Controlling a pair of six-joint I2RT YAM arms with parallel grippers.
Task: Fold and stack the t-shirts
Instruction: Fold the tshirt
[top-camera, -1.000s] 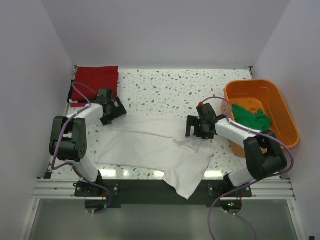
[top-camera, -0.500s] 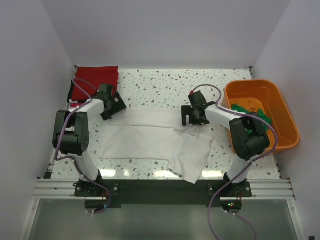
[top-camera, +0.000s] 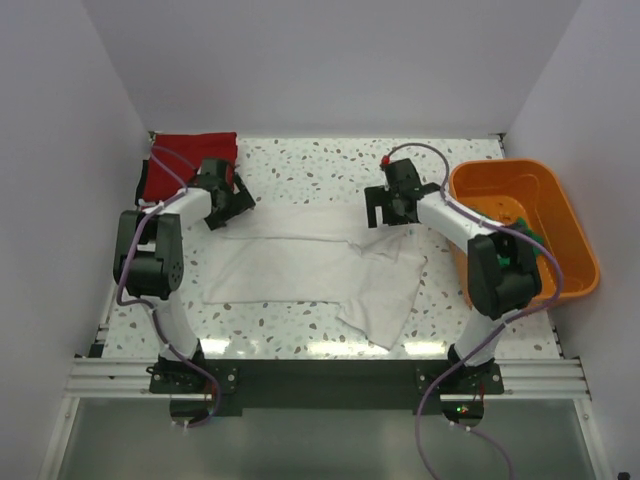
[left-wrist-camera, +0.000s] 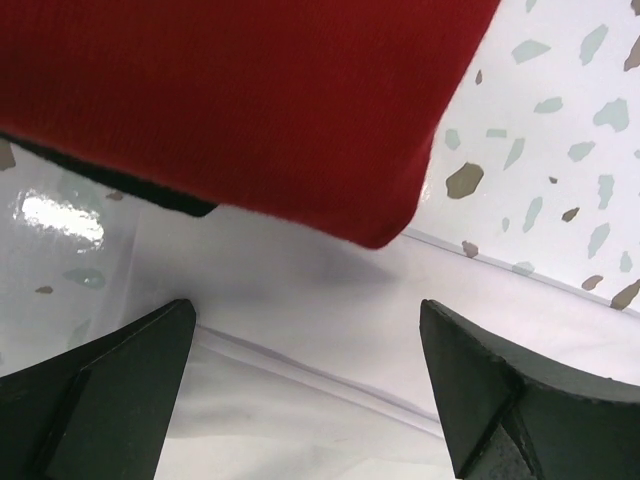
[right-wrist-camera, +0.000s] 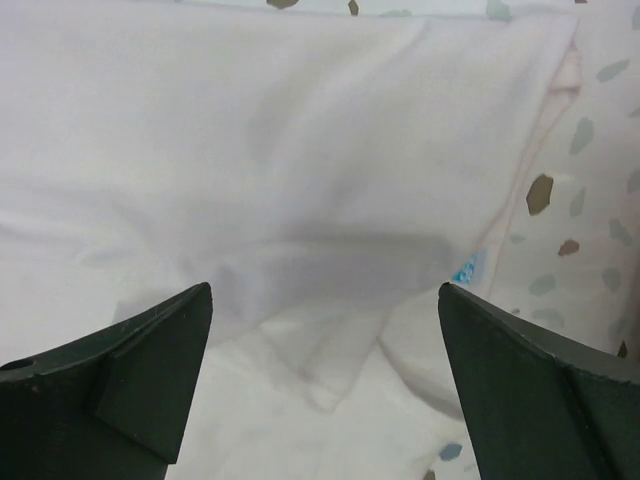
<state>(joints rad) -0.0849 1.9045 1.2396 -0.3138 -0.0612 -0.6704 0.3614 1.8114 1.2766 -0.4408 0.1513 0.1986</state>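
Green t-shirt (top-camera: 535, 243) — mostly behind right arm (top-camera: 497, 272)

You have open bench (top-camera: 310, 165) along the far edge, between the folded red t-shirt (top-camera: 190, 160) in the left corner and the orange tub (top-camera: 500, 167) on the right. Walls (top-camera: 320, 70) close three sides. Your left gripper (left-wrist-camera: 310, 320) sits just beside the red t-shirt's edge.
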